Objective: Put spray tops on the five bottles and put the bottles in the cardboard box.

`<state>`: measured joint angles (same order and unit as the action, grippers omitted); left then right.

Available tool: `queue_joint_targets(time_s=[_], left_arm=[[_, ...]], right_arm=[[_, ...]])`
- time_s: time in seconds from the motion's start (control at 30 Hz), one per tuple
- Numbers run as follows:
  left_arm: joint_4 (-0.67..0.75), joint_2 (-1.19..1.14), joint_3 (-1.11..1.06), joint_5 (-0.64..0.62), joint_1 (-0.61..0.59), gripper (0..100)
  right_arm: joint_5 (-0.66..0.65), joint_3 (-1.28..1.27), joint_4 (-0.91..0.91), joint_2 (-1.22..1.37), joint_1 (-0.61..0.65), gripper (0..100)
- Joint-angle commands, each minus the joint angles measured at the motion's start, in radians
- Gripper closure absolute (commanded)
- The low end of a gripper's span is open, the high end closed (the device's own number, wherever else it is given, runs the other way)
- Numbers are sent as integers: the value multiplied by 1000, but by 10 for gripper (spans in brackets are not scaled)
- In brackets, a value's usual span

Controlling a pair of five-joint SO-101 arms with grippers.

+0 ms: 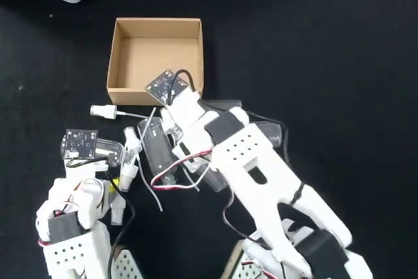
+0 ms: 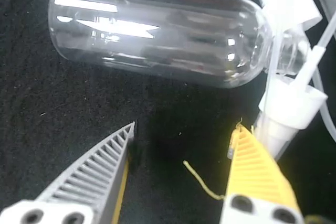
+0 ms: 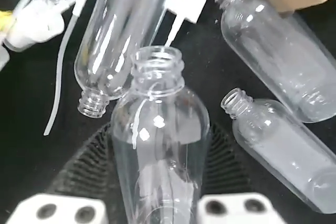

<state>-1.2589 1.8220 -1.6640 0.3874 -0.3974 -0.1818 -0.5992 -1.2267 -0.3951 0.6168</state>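
Since right gripper (image 3: 157,148) clamps a bottle (image 3: 157,124) and left gripper (image 2: 185,127) hangs open, the top (image 2: 291,103) just beside its yellow finger (image 2: 257,171) may get knocked aside on opening wider.

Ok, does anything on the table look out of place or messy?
Nothing broken or spilled, but it's a jumble: clear bottles lie on their sides, necks open, by the cardboard box, with loose spray tops and their tubes strewn among them. A stray yellowish thread lies on the black cloth.
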Motion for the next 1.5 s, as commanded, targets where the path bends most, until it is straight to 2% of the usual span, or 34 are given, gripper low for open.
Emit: queue_joint_targets(time_s=[0.0,0.27,0.43,0.87,1.07,1.47], left_arm=[[14,0,70,-8,-54,727],[3,-5,223,-8,-70,727],[-55,-5,277,-3,-61,727],[-31,-21,424,46,-16,727],[-31,-210,524,34,45,728],[-29,-517,708,-101,191,734]], right_arm=[[11,5,-5,-85,-41,949],[95,7,31,-145,-192,949],[95,4,29,-176,-198,949],[95,-51,109,-202,-255,949],[95,-59,137,-202,-259,949],[135,-59,137,-202,-259,949]])
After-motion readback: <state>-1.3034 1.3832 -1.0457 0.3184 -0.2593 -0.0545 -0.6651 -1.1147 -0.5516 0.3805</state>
